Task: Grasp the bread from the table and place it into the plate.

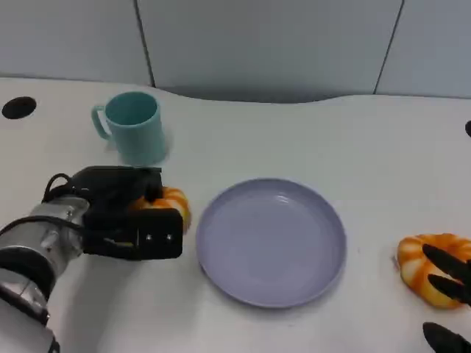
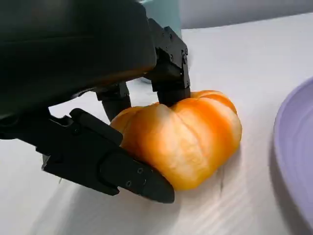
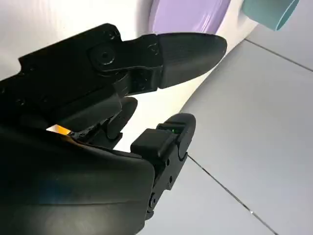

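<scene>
- Right now your left hand wraps around one bread on the table, just left of the plate.
- Up close in the left wrist view, fingers press on the top of this bread and the thumb hugs its near side, so the hand is clamped on it.
- It looks like the bread sits on the table, not lifted yet, so I think you are at the grab step.
- That grip comes from both sides, which should keep the soft bread from slipping when you lift.
- Your plate has nothing in it and its rim is close to the bread, so the trip is short.
- Next to your right hand lies a second bread, well apart from the plate on its right side.
- Some fingers of that hand lie over this bread, but they do not hold it, they just hover.
- Behind your left hand stands a teal cup; lift straight up so you do not bump it.
</scene>
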